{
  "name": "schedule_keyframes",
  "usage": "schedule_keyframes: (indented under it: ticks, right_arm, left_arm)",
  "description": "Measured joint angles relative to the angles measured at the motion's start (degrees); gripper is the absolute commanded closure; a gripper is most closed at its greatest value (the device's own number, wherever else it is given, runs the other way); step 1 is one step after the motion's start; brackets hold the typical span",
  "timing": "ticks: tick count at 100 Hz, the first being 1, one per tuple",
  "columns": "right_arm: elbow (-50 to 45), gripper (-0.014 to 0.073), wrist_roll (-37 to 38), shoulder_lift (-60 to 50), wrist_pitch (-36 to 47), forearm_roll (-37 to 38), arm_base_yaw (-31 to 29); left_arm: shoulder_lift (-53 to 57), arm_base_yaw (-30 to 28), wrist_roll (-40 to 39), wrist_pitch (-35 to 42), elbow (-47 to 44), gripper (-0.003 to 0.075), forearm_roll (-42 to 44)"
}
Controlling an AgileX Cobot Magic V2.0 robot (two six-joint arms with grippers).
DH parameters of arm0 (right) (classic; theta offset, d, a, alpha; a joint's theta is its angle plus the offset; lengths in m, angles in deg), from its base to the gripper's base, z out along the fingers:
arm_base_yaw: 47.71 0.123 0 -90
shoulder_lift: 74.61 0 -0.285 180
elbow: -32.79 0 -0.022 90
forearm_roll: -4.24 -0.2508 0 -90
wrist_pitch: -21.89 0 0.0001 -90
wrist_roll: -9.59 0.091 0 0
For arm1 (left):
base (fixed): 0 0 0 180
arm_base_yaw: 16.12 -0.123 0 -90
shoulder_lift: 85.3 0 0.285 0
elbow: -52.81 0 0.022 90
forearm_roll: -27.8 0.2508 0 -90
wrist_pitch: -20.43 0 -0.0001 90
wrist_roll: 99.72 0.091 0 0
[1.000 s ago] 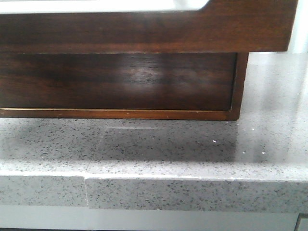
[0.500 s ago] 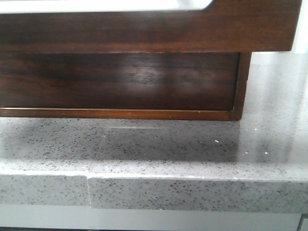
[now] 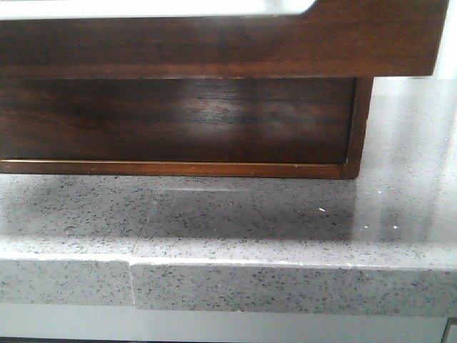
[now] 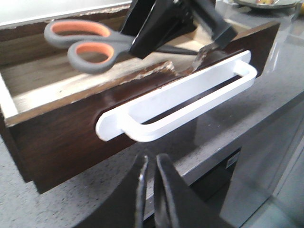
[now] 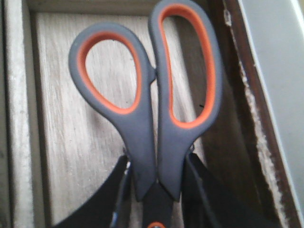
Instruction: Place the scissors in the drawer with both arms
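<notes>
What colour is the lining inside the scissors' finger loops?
Orange, inside grey handles on the scissors; clearest in the right wrist view.

Scissors (image 5: 147, 123) blades hidden behind right hand (image 5: 154, 199); drawer (image 3: 214, 46) top cut off in front view.

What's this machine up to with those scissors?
The right tool holds the scissors over the inside of the open drawer, gripping them just below the grey, orange-lined loops. From these views I can't tell whether they touch the drawer floor. The left tool sits in front of the drawer, near its white handle, fingers nearly together and holding nothing. So the scissors are about to be dropped in.
</notes>
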Motion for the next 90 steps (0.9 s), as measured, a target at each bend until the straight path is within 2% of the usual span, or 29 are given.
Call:
schedule_keyframes:
  ticks: [10,16,23,27,42,51,59,72,90]
  right_arm:
    - [0.0,0.0151,1.15,0.14,0.0,0.03,-0.11]
    - [0.0,0.0111,2.44,0.14,0.0,0.03,-0.33]
    - [0.0,0.0153,4.11,0.14,0.0,-0.07,-0.56]
    - [0.0,0.0208,4.82,-0.09,0.0,-0.07,-0.56]
    - [0.0,0.052,5.51,-2.82,0.0,-0.45,-0.68]
    - [0.0,0.0667,5.72,-6.03,-0.64,-2.68,-0.68]
    - [0.0,0.0636,5.82,-9.76,-2.06,-5.26,-0.68]
    - [-3.03,0.0638,5.82,-17.16,-3.11,-6.46,0.43]
    - [-17.27,0.0638,5.92,-32.44,0.19,-6.22,0.81]
  left_arm:
    - [0.0,0.0,0.0,1.42,0.0,0.071,-2.6]
    - [0.0,0.0,0.0,2.75,0.0,0.071,-3.33]
    - [0.0,0.0,0.0,3.99,0.0,0.071,-3.66]
    - [0.0,0.0,0.0,4.46,0.0,0.071,-3.76]
    - [0.0,0.0,0.0,4.82,0.0,0.071,-3.89]
    - [0.0,0.0,0.0,4.93,0.0,0.071,-3.89]
    - [0.0,0.0,0.0,5.04,0.0,0.0712,-3.89]
    - [0.0,0.0,0.0,5.33,0.0,0.0712,-2.81]
    - [0.0,0.0,0.0,5.31,0.0,0.0712,0.67]
